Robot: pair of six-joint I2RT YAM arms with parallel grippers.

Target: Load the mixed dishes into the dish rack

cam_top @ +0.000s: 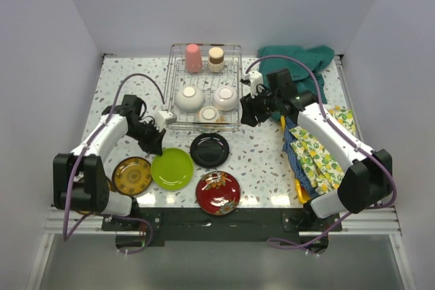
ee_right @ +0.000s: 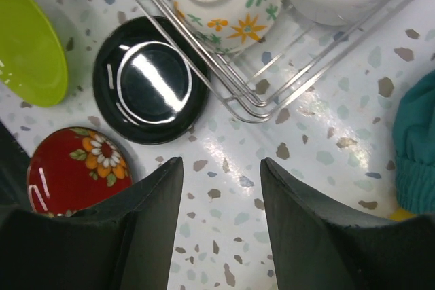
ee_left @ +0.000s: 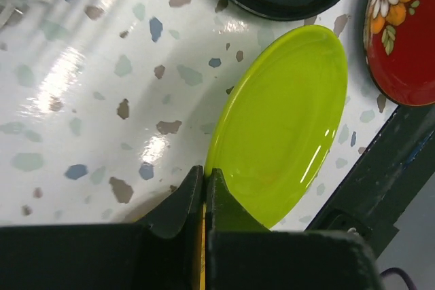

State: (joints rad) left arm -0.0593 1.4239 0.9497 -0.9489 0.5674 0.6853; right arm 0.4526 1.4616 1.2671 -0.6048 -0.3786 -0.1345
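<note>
Lime-green plate (cam_top: 172, 168) lies flat, face up, beside the black plate (cam_top: 209, 150).

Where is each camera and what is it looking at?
Top external: above and behind, looking down on the dish rack, left arm and right arm.
Left wrist: on the left arm, looking down past the shut left gripper at the lime-green plate.
Right wrist: on the right arm, looking down through the open right gripper at the black plate.
Shared: both wrist views show these plates.
</note>
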